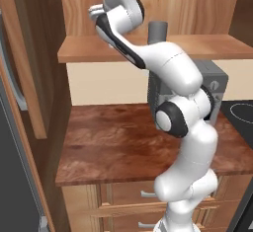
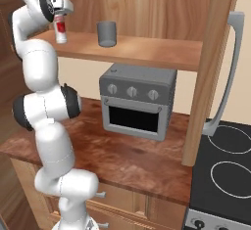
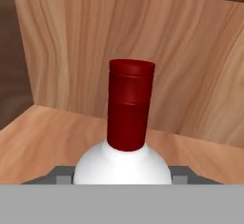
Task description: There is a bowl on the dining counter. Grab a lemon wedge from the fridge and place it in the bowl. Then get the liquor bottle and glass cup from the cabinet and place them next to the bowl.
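gripper (image 2: 62,10) raised to the shelf of the cabinet (image 2: 147,53), at the liquor bottle (image 2: 60,29); in the hand view, grey finger tips (image 3: 61,176) flanking the white shoulder of the bottle on both sides, jaws part-way closed and set close against the glass, firm contact versus a hair's gap not resolvable, so grip not confirmed. bottle upright on the shelf, red cap (image 3: 129,105) centred straight ahead of the hand, white shoulder (image 3: 122,167) between the tips, back wall of the cabinet behind. red label (image 2: 61,27) visible on the bottle body in the right base view, too small for any legible writing; no readable brand or text elsewhere. glass cup (image 2: 106,33) upright on the same shelf, apart from the bottle, towards the cabinet's open door (image 2: 211,72); seen in the left base view as a grey cylinder (image 1: 157,30) just behind the white arm (image 1: 173,68). below the shelf, grey toaster oven (image 2: 137,101) with three knobs on a reddish-brown wall counter (image 2: 122,160) above wooden drawers (image 1: 133,201); black cooktop (image 2: 225,165) with ring markings just beside the counter; grey fridge (image 1: 15,152) edge with bar handle at the left margin of the left base view.
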